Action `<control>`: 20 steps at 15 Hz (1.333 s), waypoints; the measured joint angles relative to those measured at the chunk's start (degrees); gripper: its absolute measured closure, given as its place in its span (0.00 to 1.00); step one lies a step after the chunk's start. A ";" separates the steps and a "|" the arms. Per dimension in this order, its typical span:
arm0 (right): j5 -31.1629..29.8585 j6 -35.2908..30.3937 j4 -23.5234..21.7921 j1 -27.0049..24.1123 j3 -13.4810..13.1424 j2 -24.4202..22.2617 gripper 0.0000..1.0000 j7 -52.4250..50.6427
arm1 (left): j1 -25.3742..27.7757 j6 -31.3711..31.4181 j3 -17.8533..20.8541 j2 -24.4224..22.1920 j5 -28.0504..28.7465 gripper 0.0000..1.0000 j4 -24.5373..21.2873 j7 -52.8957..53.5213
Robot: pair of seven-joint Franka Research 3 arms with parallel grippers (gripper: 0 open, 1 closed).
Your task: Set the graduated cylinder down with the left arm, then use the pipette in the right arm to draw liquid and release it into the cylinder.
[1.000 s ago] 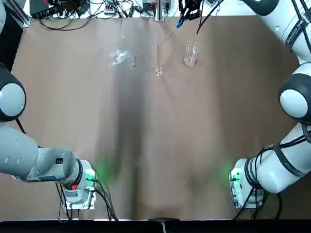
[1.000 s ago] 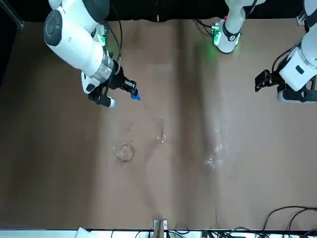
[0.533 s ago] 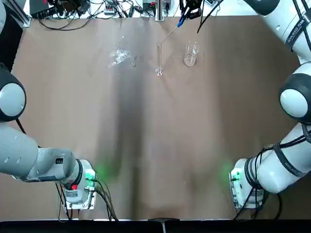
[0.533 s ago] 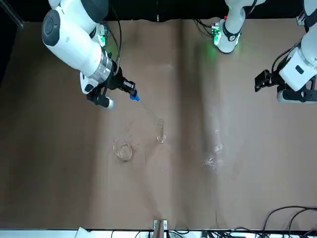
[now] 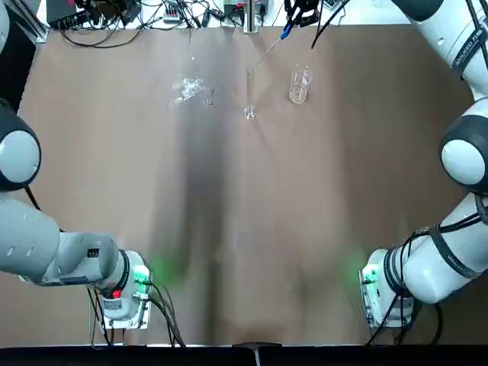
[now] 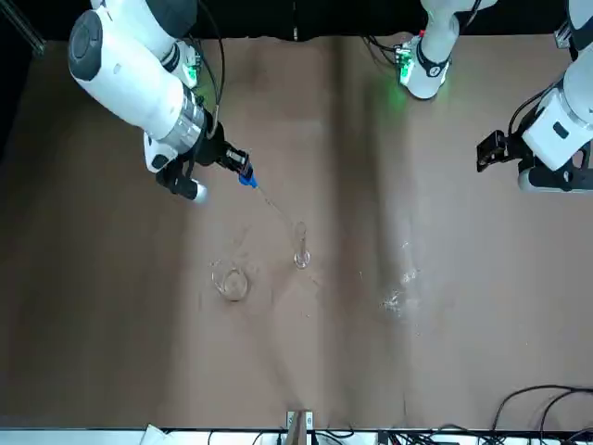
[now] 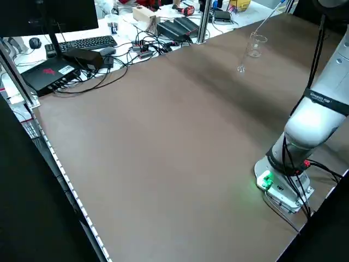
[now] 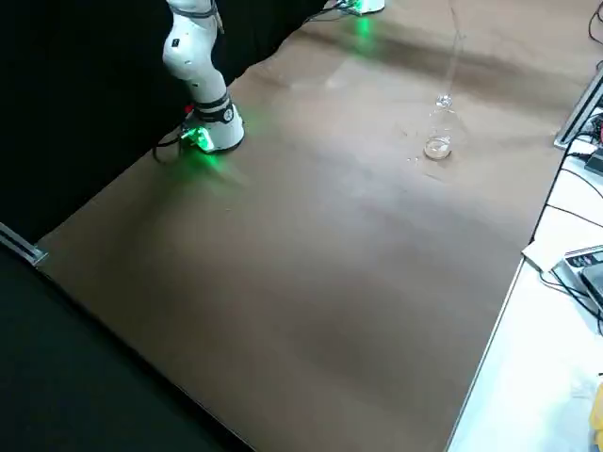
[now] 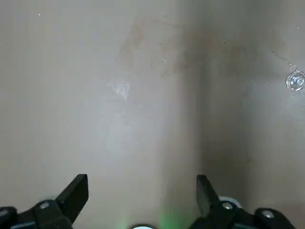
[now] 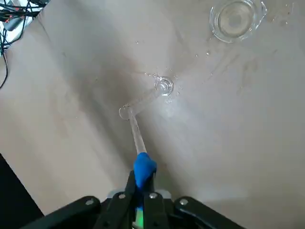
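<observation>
1 graduated cylinder [image 6: 301, 247] (upright) | 1 pipette [image 10: 138, 143] | 1 beaker [image 6: 230, 282]

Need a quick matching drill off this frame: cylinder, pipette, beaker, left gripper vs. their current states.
Things:
1. graduated cylinder
2. pipette
3. beaker
4. left gripper

States:
A. open, holding nothing, high over the table
B. clamped at its blue bulb in the right gripper
C. short and wide, standing apart on the table
D. standing upright, pipette tip at its mouth

Pairs: 1-D, 2-B, 3-C, 4-A
</observation>
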 joint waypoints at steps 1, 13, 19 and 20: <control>0.26 -0.39 0.00 -0.05 -0.01 -0.15 0.93 0.29 | 0.00 0.02 0.00 0.00 0.00 0.00 0.00 0.00; 1.00 -2.36 0.10 -6.96 -0.18 -0.63 0.93 -3.84 | -0.05 0.11 0.01 0.00 0.00 0.00 0.00 0.00; -2.48 -2.74 -0.19 -11.21 -0.39 -0.31 0.93 -12.66 | -0.10 0.12 0.00 0.50 0.00 0.00 -0.03 0.00; -3.88 -2.74 -0.25 -11.43 -0.40 -0.10 0.93 -13.64 | -0.10 0.13 0.00 0.60 0.00 0.00 -0.03 0.00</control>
